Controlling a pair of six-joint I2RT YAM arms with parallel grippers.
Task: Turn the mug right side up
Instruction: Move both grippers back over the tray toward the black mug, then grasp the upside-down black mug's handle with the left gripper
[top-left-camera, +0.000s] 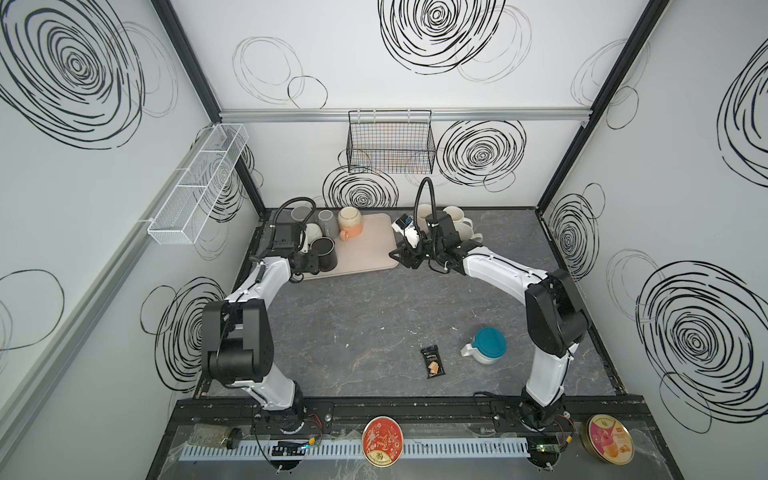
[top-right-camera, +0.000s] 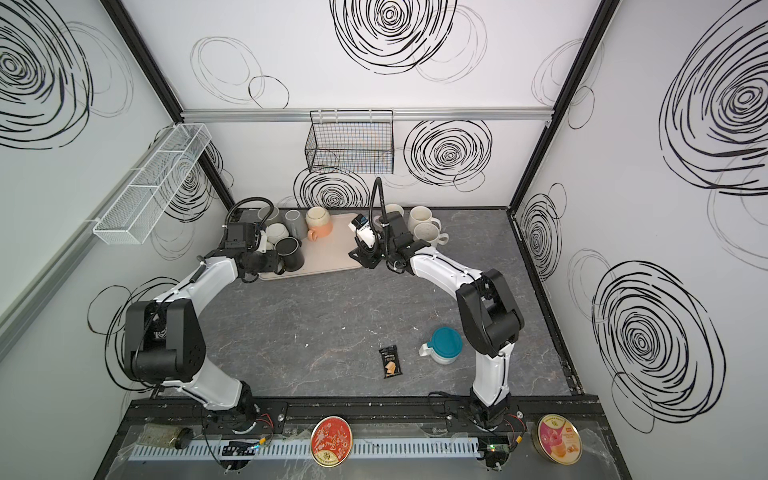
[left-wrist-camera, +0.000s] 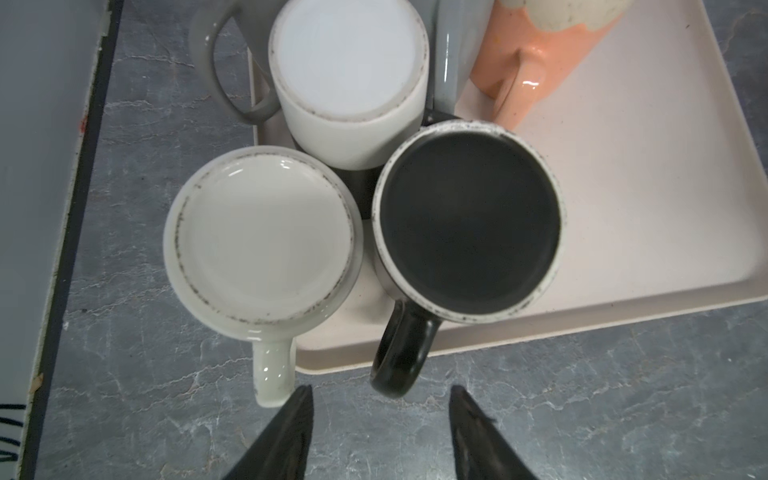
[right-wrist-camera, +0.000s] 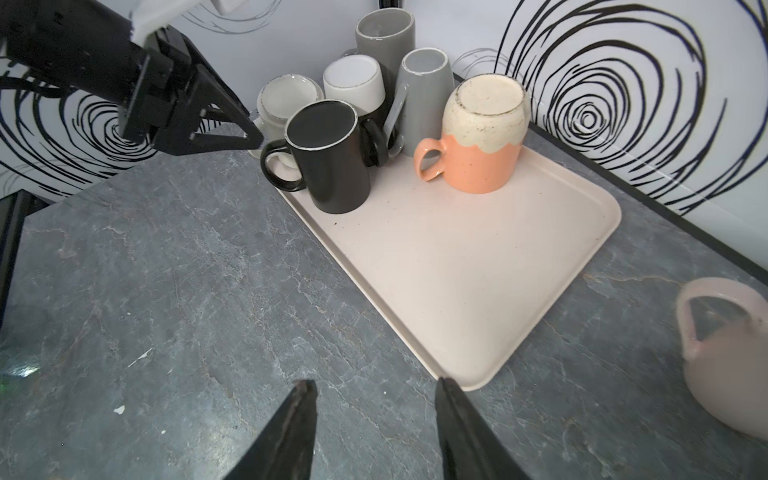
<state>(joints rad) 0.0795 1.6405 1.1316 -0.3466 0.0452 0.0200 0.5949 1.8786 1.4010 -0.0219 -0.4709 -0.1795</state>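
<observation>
Here the left gripper (left-wrist-camera: 380, 390) hangs parted and empty beside the inverted black ceramic mug (left-wrist-camera: 469, 224), the right gripper (right-wrist-camera: 376, 384) likewise parted near the beige plastic tray (right-wrist-camera: 498, 270).

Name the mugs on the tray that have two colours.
The upside-down orange mug with a cream-glazed base, standing beside a grey mug, and the upside-down white-and-black mug behind the black one. The other mugs on the tray are each plain black, white or grey.

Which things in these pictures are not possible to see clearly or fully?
- Pinkish mug: right wrist view, cut off by the picture edge.
- Snack packet: both top views, print too small to read.
- Back gray mug: left wrist view, body hidden behind the white mug.
</observation>
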